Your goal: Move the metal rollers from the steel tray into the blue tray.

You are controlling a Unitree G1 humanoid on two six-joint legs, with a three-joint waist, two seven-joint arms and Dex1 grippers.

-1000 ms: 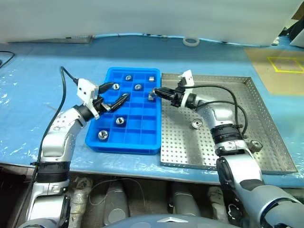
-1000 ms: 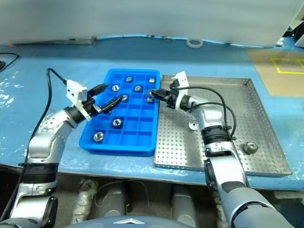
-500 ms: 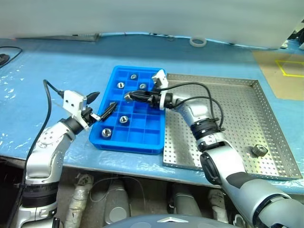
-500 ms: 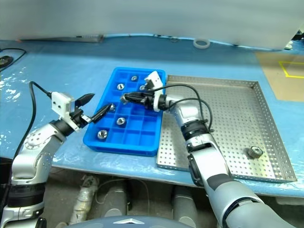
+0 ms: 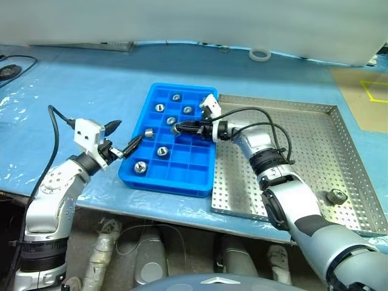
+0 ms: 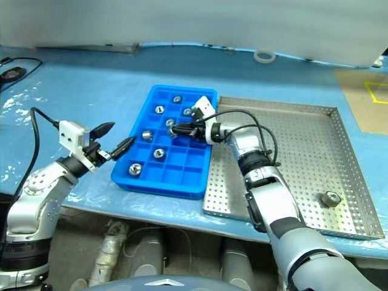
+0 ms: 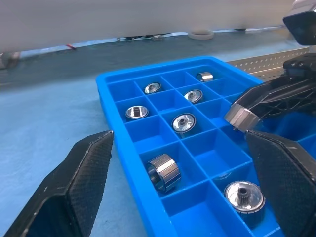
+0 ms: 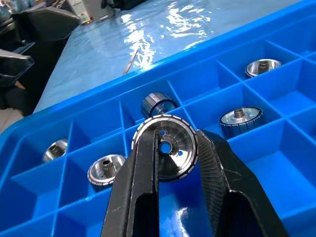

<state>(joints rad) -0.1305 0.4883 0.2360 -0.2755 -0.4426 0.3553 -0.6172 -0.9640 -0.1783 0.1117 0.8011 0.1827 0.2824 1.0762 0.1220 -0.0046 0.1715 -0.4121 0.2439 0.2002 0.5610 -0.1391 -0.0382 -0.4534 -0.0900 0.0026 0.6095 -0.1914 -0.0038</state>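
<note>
Rollers mostly fill the blue tray (image 5: 176,176); one remains on the steel tray (image 5: 357,157), well to the right of the jaws. The right gripper (image 8: 173,148) clamps a knurled metal roller (image 8: 165,153) by its rim above a compartment: seemingly dense, rigid and slippery. The left gripper (image 7: 173,182) stands wide apart beside the tray.
</note>
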